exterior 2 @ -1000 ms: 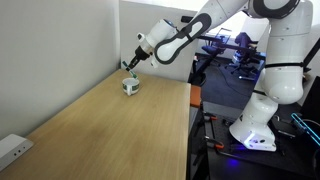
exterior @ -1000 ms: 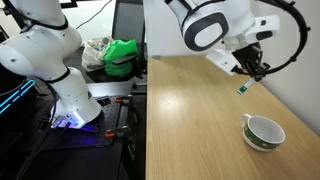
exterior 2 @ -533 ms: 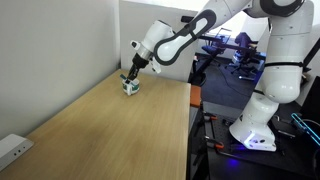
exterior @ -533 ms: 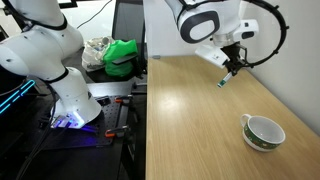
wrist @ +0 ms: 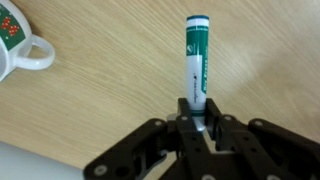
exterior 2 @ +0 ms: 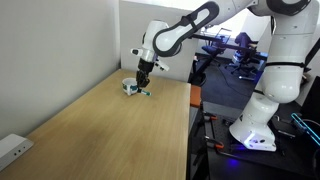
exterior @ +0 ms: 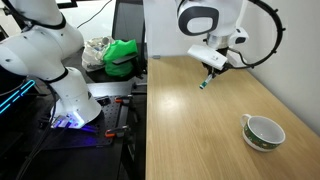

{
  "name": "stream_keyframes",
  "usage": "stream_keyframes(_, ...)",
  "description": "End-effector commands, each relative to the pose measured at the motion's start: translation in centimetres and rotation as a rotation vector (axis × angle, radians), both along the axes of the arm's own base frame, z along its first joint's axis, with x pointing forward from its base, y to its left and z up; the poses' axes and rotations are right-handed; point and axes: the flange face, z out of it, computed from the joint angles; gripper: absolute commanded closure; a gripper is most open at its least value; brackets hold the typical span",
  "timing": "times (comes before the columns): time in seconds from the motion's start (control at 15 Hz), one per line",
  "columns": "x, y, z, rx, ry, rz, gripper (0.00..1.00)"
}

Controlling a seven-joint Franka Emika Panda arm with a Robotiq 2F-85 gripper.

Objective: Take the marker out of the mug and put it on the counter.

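Note:
My gripper (wrist: pixel 197 115) is shut on the green-teal marker (wrist: pixel 196 60), which sticks out from between the fingers above the wooden counter (wrist: pixel 110 90). In an exterior view the gripper (exterior: pixel 211 72) holds the marker (exterior: pixel 204 83) low over the counter (exterior: pixel 200 130), well away from the mug (exterior: pixel 264 132). The white mug with its green patterned band stands empty near the counter's edge and shows at the top left of the wrist view (wrist: pixel 18 40). In an exterior view the gripper (exterior 2: pixel 144 78) hangs beside the mug (exterior 2: pixel 130 87) with the marker (exterior 2: pixel 144 92) below it.
A dark bench with green cloth (exterior: pixel 122 55) and clutter stands beside the counter. My white robot base (exterior: pixel 60 70) is on that side. A small white box (exterior 2: pixel 12 150) lies at one counter corner. A wall (exterior 2: pixel 60 50) runs along the counter's side.
My gripper has carried the marker away from the mug, across the counter toward the bench side, and lowered it closer to the wood. The mug has not moved.

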Motion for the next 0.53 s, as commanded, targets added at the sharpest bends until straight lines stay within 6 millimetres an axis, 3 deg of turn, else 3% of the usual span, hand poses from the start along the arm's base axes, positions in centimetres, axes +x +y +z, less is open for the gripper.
stream_keyframes(0.0, -2.2, -1.6, 1.4, -0.059, 0.068, 0.133, 0.95)
stream_keyframes(0.47, -4.8, -4.9, 1.0, -0.140, 0.118, 0.254, 0.95)
